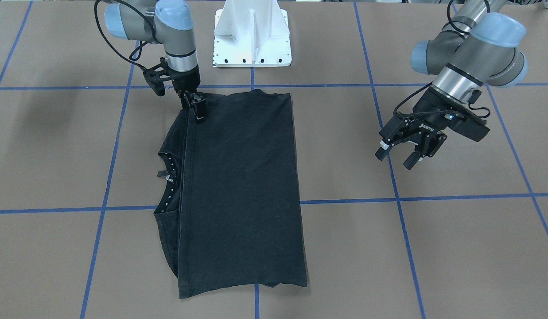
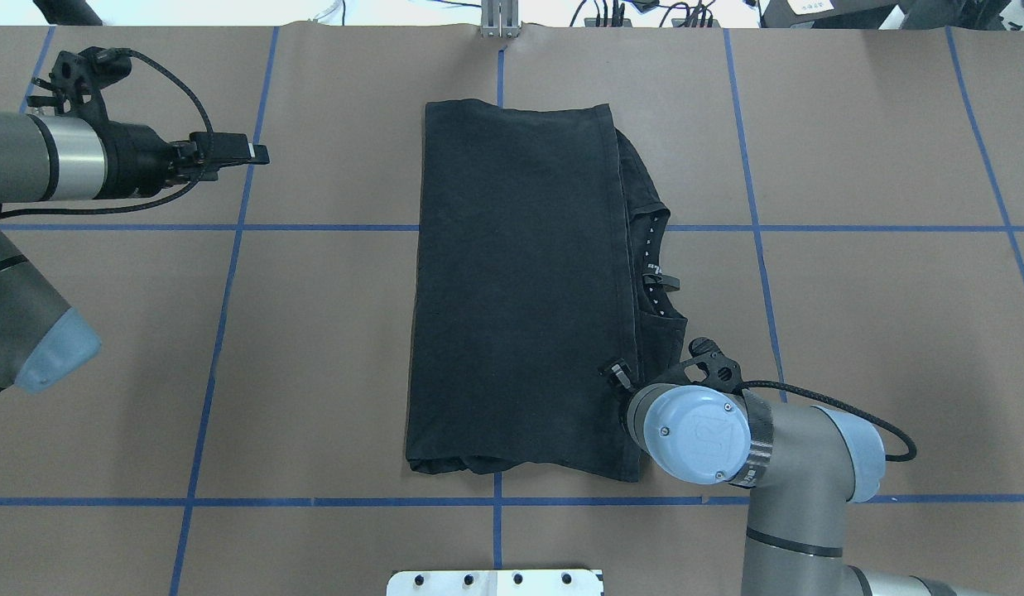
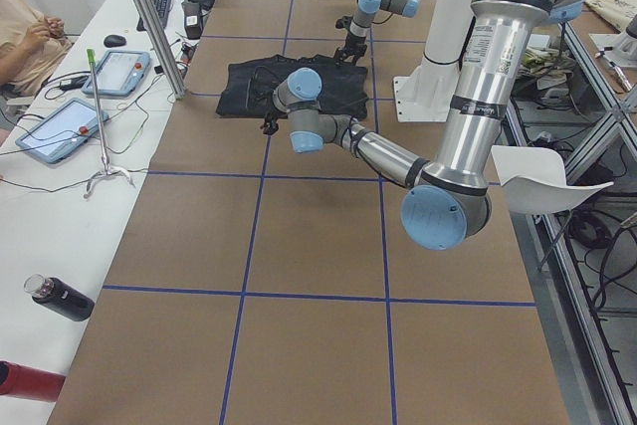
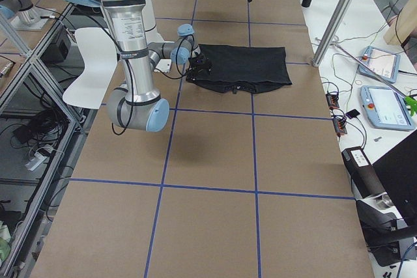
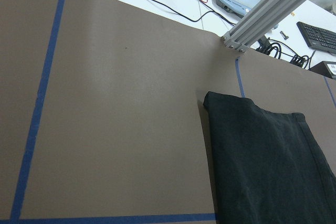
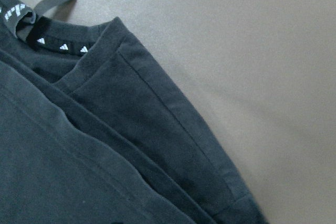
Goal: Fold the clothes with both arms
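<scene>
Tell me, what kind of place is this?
Most likely a robotics lab: the left arm and right arm reach over a taped-grid table with a T-shirt, and control tablets sit alongside.

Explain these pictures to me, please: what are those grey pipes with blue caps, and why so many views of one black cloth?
The pipes are a robot's left arm and right arm, each ending in a black two-fingered hand. Four fixed cameras watch: one facing the robot, one above and behind it, one at each end of the table. Two more ride on the wrists, so they show close-ups of cloth and tabletop. The cloth is a black T-shirt, folded into a long rectangle, its collar peeking out along one side. The right hand is down on a corner of the shirt; whether it pinches cloth I cannot tell. The left hand hangs open over bare table, holding nothing.
</scene>
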`<state>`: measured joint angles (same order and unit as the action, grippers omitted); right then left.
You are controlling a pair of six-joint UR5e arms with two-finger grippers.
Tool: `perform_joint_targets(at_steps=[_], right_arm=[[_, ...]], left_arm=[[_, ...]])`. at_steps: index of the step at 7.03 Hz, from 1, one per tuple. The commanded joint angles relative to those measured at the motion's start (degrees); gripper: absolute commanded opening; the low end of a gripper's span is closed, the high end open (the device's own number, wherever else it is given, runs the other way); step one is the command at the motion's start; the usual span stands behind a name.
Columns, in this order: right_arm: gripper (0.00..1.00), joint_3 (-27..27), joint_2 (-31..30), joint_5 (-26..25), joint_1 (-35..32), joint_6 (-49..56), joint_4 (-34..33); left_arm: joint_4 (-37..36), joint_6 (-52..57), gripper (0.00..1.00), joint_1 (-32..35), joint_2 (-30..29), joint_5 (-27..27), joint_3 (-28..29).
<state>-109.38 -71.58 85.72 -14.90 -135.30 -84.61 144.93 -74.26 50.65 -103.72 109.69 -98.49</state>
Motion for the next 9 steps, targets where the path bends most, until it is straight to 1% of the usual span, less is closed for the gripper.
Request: perform_joint_targets(at_steps=[1,2,3,4,5,6,7,9], right_arm=[[0.82,-0.14,0.04,0.15,0.13,0.03,-1.60],[0.61,-0.05,0.04,0.15,0.22,0.03,-1.87],[0.43,-0.22,-0.05,0.15,0.22,0.03,-1.87],[0.16,-0.31,-0.05,0.15,0.13,0.03,-1.87],[0.00,-0.40,0.12,0.24,0.13,0.12,-1.87],[0.00,-1.70,-0.05,0.24,0.05,0.56,-2.31],[0.00,-2.85,0.12,0.33,0.22,0.73,-4.75],[0.00,-2.86,0.13,0.33,0.31,0.91,-5.12]], left_arm=[[0.00,-0.01,1.00,0.06,0.01,0.00,-0.12],[0.00,-0.01,1.00,-0.02,0.01,0.00,-0.12],[0.00,-0.01,1.00,0.06,0.01,0.00,-0.12],[0.00,-0.01,1.00,0.06,0.01,0.00,-0.12],[0.00,-0.01,1.00,0.06,0.01,0.00,-0.12],[0.00,-0.01,1.00,0.06,0.01,0.00,-0.12],[0.00,-0.01,1.00,0.06,0.01,0.09,-0.12],[0.00,-1.32,1.00,-0.11,0.01,0.09,-0.03]])
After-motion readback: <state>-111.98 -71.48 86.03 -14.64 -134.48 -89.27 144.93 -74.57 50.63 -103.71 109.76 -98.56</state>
